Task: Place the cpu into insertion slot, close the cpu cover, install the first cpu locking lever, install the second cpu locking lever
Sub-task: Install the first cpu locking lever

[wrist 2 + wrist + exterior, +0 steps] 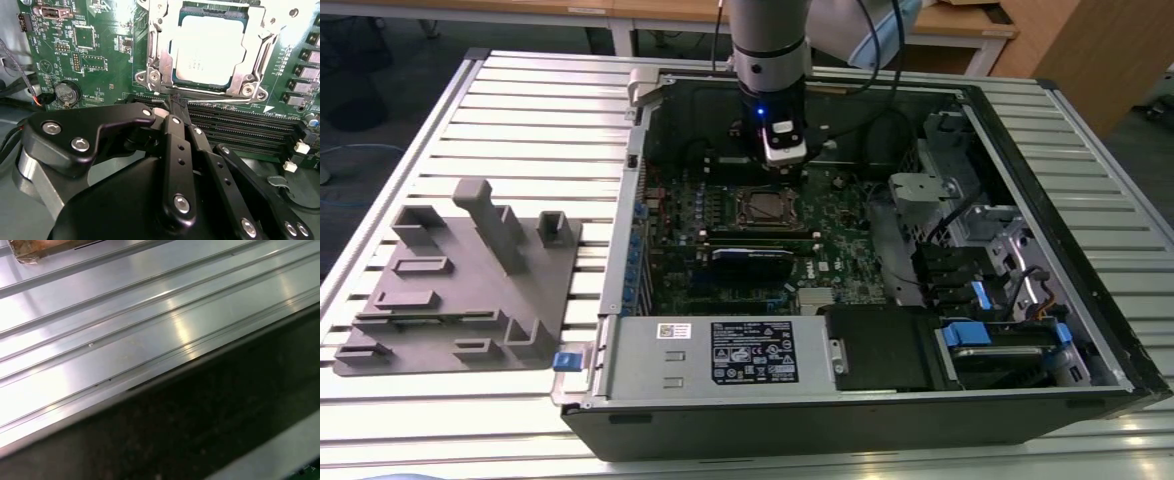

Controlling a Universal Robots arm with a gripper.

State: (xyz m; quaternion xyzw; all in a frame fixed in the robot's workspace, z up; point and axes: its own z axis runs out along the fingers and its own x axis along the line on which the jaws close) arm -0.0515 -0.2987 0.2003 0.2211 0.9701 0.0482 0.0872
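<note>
Now I'm holding black fingers (175,135) clenched at the edge of the thin silver square cover frame (159,45), likely to lock it down; silvery-grey square chip (207,52) is sitting beneath.

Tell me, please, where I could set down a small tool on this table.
The ribbed table is bare behind and in front of the grey fixture block on the exterior view's left; only a narrow strip separates it from the computer case. Inside the case it is crowded: the gripper hangs by the cpu cover, among cables and drive bays.
</note>
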